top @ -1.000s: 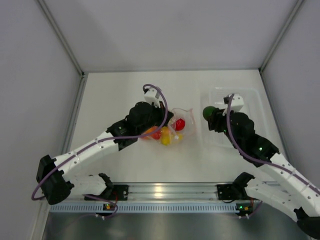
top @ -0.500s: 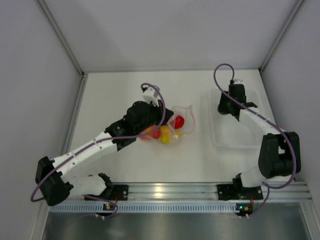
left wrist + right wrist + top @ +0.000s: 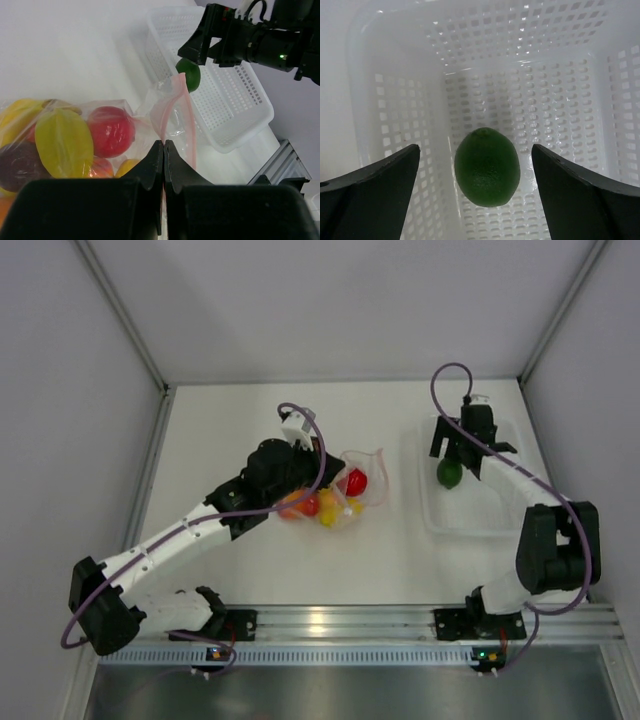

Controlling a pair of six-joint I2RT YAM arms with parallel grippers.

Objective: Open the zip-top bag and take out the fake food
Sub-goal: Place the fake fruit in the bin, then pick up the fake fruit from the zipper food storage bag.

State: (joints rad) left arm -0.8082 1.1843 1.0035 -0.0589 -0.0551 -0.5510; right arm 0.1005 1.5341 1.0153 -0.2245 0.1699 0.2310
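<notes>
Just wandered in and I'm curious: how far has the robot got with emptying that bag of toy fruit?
Done: the zip-top bag is open, and a green lime is in the white basket, loose under the open right gripper. In hand: the left gripper pinches the bag's pink zip edge. Left: a red piece, a yellow piece and a purple piece are inside the bag.

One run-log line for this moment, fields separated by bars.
left claw: shut on zip-top bag | right claw: open | lime: loose in white basket | other fake food: in bag
</notes>
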